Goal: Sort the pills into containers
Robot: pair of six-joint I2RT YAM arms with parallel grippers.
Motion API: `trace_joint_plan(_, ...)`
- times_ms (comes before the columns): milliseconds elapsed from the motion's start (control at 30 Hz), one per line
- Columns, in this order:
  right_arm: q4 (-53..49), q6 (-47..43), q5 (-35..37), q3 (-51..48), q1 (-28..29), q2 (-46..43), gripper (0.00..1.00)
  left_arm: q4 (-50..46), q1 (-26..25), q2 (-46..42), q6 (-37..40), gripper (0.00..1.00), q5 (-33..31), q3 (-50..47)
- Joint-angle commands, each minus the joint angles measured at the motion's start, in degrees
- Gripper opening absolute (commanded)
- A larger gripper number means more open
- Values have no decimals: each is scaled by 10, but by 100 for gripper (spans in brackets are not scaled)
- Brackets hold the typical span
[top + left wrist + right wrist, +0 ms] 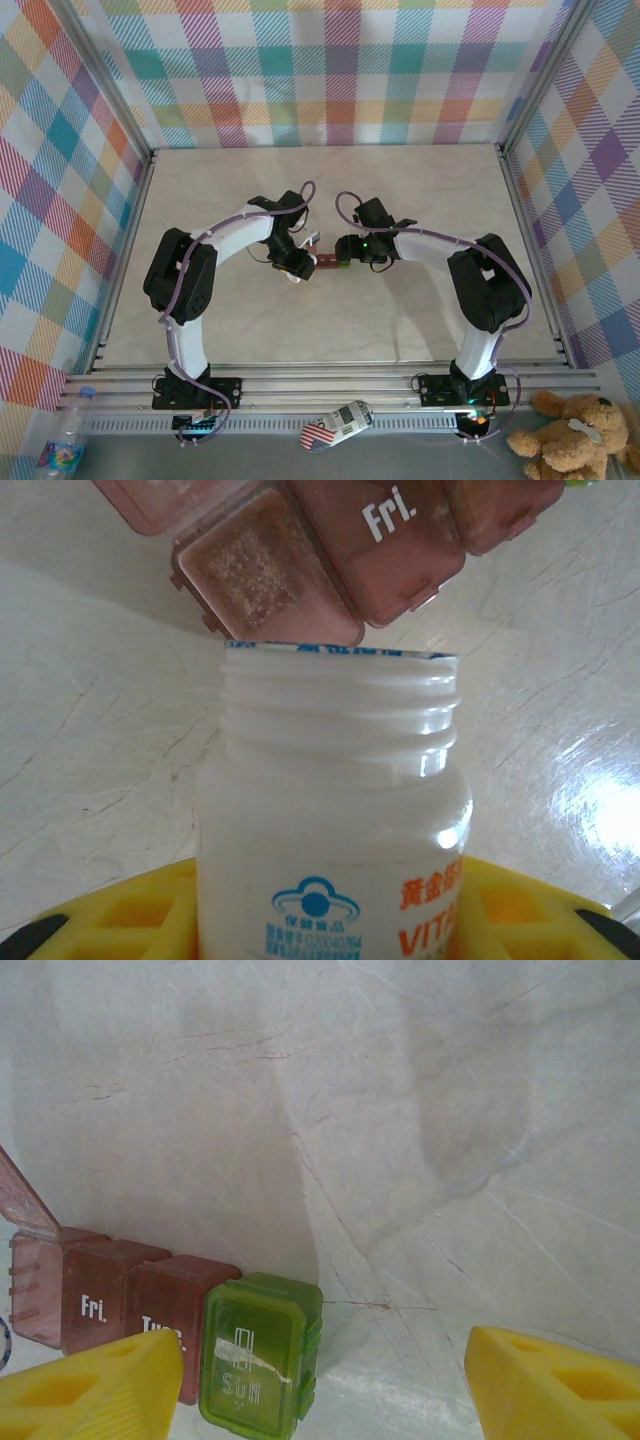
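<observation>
near rail, top view: water bottle [63, 443] lying at the left corner, teddy bear [573, 436] at the right corner, both off the surface [240, 330]. Both arms bend inward from their bases and meet near mid-surface.

left claw [330, 935]: clenched on the white bottle [330, 820], with yellow fingers [110, 925] on either side of its lower body. The bottle mouth is open, its threaded neck points away from the wrist cam, and there is orange print on the lower label. The mouth sits just short of the containers [400, 540], in line with the open end compartment. Touching or not, can't tell.

containers: a row of joined boxes lying flat on the surface between the two claws, about centre. Three are dark red, one green. The dark red end compartment nearest the bottle has its lid flipped up. Its inside looks grainy and the contents can't be made out. The next one reads "Fri.", lid closed. The green cell [258, 1355] at the other end reads "Sun", lid closed.

right claw [325, 1400]: released, fingers spread wide. The green cell lies in the gap, tight beside the finger on the picture's left and well clear of the other. That left-side finger overlaps the red compartments from this angle, so contact can't be confirmed.

beyond: the pale marbled surface runs to the far edge, then plaid walls [340, 70] on three sides.
</observation>
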Motion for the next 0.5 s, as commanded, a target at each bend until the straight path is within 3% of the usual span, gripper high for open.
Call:
trace_joint_plan(0,6,8,-11,-6,3,9,74,-30,-5,8,7,0,-10,27)
trace_joint_plan(467,6,10,-14,-4,4,13,74,-77,-17,39,15,0,-43,71)
